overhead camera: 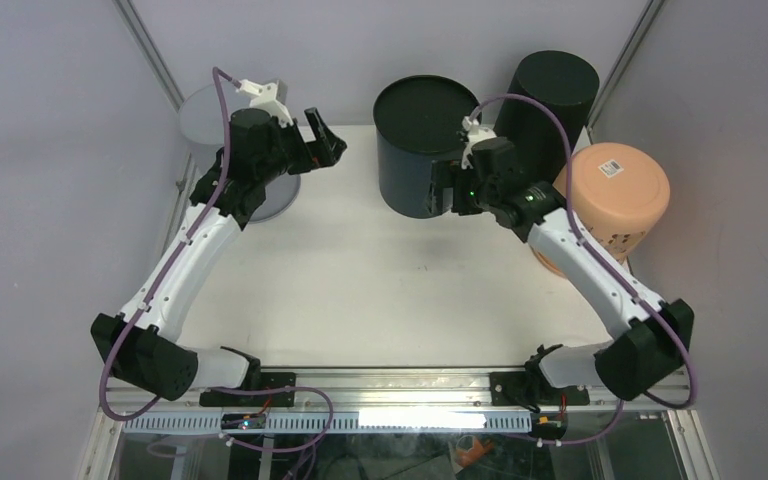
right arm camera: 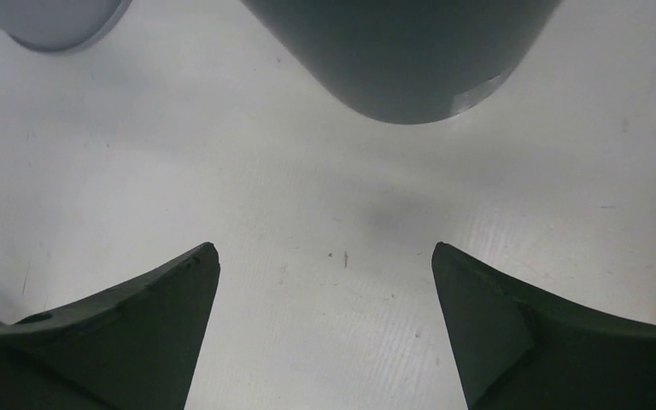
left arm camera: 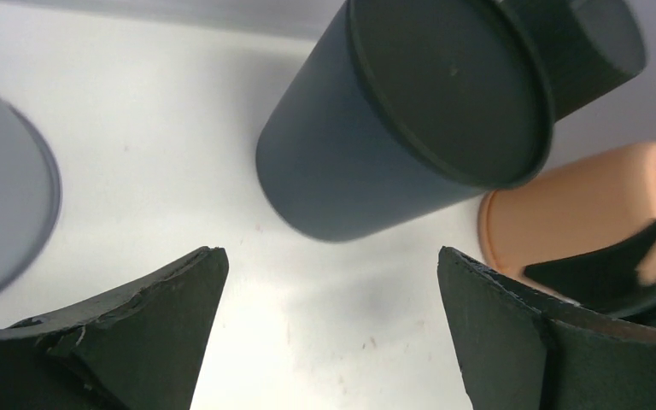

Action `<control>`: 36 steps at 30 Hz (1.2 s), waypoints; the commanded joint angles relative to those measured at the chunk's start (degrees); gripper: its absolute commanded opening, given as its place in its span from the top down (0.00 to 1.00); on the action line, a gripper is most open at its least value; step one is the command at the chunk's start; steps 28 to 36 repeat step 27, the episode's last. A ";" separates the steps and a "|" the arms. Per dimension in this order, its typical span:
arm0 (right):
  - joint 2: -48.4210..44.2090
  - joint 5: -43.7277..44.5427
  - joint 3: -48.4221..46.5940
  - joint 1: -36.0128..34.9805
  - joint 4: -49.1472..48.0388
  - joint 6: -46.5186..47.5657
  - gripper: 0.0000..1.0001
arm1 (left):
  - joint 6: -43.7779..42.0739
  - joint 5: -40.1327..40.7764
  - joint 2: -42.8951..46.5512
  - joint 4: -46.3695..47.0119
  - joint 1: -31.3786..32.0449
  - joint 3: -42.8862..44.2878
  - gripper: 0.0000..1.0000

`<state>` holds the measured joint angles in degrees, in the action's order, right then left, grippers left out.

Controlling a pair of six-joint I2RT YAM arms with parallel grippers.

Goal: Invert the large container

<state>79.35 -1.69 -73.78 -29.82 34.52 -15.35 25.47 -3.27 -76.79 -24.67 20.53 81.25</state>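
The large container [overhead camera: 425, 150] stands back-centre on the worktop [overhead camera: 380, 285], just ahead of my right end effector [overhead camera: 447, 192], released like the left end effector [overhead camera: 328, 143]. Probably light, stiff, slick plastic; I'd clamp its sides.

Grey pot [overhead camera: 200, 118], black pot [overhead camera: 556, 92], peach pot [overhead camera: 622, 188]

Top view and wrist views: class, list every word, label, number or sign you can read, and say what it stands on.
No text can be read in any view.
White sticker on the flat end of the peach container: dark print, too small to read.
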 commanded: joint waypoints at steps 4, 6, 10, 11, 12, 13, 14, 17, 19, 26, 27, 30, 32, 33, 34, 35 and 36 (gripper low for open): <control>-7.88 25.14 0.90 0.07 2.74 -4.54 0.01 | -0.58 -1.35 5.10 -2.98 2.44 -12.74 0.01; -7.96 29.76 1.07 0.09 3.71 -5.61 0.01 | -1.84 -2.42 4.87 -6.23 3.13 -15.17 0.01; -8.33 29.47 2.12 0.11 3.36 -5.45 0.01 | -0.93 -1.68 5.34 -9.68 3.63 -18.62 0.01; -8.54 29.47 2.55 0.09 2.75 -5.59 0.01 | -0.35 -0.73 5.86 -9.96 3.63 -19.50 0.01; -8.74 29.73 2.82 0.05 2.25 -5.89 0.01 | 0.55 1.02 6.46 -10.19 3.65 -20.23 0.01; -8.77 30.26 3.06 0.05 1.77 -6.25 0.01 | 1.49 2.94 6.94 -10.50 3.64 -20.81 0.01; -8.88 31.01 3.04 0.10 1.50 -6.61 0.01 | 1.92 4.74 7.56 -10.76 3.64 -21.18 0.01; -9.10 31.88 2.99 0.11 0.65 -7.05 0.01 | 2.16 8.70 8.70 -11.97 3.60 -20.66 0.01; -9.19 32.05 3.01 0.11 0.07 -7.06 0.01 | 2.46 10.89 9.37 -12.35 3.65 -20.32 0.01; -9.40 31.50 3.42 0.11 -0.68 -6.49 0.01 | 5.08 17.57 10.22 -13.52 3.68 -18.23 0.01; -9.63 31.09 3.69 0.09 -1.22 -6.45 0.01 | 5.03 18.31 10.06 -13.87 3.64 -17.83 0.01; -9.63 31.09 3.69 0.09 -1.22 -6.45 0.01 | 5.03 18.31 10.06 -13.87 3.64 -17.83 0.01; -9.63 31.09 3.69 0.09 -1.22 -6.45 0.01 | 5.03 18.31 10.06 -13.87 3.64 -17.83 0.01; -9.63 31.09 3.69 0.09 -1.22 -6.45 0.01 | 5.03 18.31 10.06 -13.87 3.64 -17.83 0.01; -9.63 31.09 3.69 0.09 -1.22 -6.45 0.01 | 5.03 18.31 10.06 -13.87 3.64 -17.83 0.01; -9.63 31.09 3.69 0.09 -1.22 -6.45 0.01 | 5.03 18.31 10.06 -13.87 3.64 -17.83 0.01; -9.63 31.09 3.69 0.09 -1.22 -6.45 0.01 | 5.03 18.31 10.06 -13.87 3.64 -17.83 0.01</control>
